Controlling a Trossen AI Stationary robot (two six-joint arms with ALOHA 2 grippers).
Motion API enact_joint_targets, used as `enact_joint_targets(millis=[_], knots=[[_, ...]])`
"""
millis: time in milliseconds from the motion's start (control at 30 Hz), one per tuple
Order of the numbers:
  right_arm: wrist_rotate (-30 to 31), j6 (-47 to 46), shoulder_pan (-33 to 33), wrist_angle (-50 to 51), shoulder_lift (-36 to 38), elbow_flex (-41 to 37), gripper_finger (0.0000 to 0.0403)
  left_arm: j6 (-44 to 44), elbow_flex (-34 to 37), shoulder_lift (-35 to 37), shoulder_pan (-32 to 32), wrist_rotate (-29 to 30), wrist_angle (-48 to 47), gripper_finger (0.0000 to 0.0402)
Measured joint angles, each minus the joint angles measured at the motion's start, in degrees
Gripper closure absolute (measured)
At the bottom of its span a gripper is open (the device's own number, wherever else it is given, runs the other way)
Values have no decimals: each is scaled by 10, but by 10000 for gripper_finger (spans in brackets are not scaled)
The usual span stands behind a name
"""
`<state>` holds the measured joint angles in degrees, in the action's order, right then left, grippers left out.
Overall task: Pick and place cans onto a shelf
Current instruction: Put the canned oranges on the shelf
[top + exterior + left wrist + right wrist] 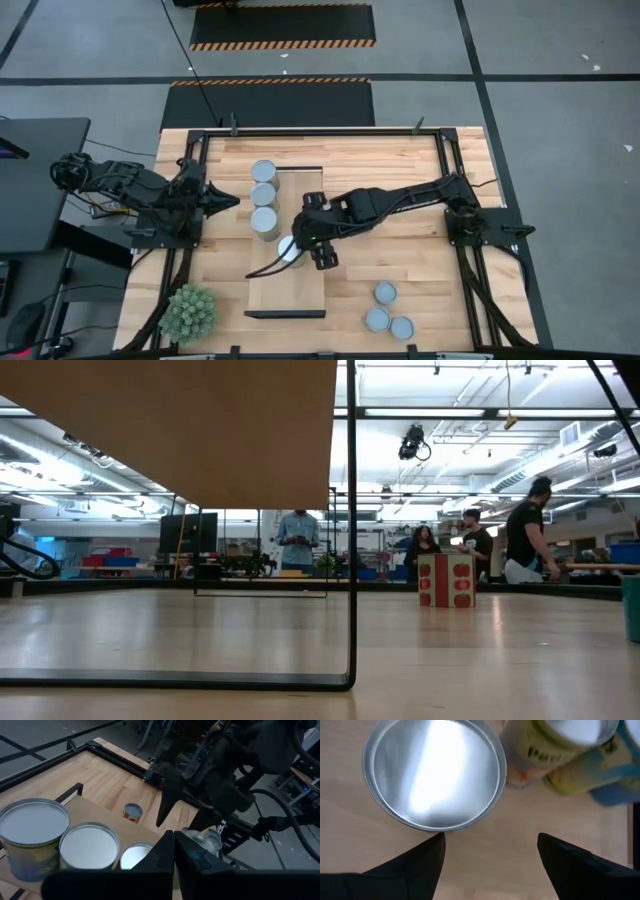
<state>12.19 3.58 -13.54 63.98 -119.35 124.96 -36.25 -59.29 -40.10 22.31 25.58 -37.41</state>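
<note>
The shelf [300, 290] is a pale board raised on a dark frame [352, 560]. Three cans [264, 195] stand in a row along its far left side, also seen in the left wrist view [89, 845]. A fourth can [434, 775] stands upright on the board near that row. My right gripper [490, 835] hangs over the board beside this can, pointing steeply down. It is open, with bare wood between its fingers. Three more cans [388, 313] stand on the tabletop at the near right. My left gripper [174, 855] is shut at the table's left side, holding nothing. My right gripper has one fingertip [439, 840] at the near rim [427, 827] of the fourth can's top, coming from above. I cannot tell whether it touches the rim. The can stands upright on the shelf, outside the gap between the fingers.
A spiky green plant [188, 312] sits at the near left corner of the tabletop [420, 200]. A black frame [440, 150] runs around the table. People stand in the room beyond the table [520, 540].
</note>
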Motion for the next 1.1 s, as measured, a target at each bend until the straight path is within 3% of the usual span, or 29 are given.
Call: enact_joint_targets(millis=[333,600,933,1100], knots=[[4,9,5,-62,0,-20,117,-1,0,0,0,-4,-7,385],[0,-55,5,-53,0,-20,149,-1,0,0,0,-4,-11,385],[28,-138,2,-122,-6,-20,156,0,0,0,0,-4,-10,385],[28,-156,5,-79,-2,-20,156,-2,0,0,0,-4,-10,385]])
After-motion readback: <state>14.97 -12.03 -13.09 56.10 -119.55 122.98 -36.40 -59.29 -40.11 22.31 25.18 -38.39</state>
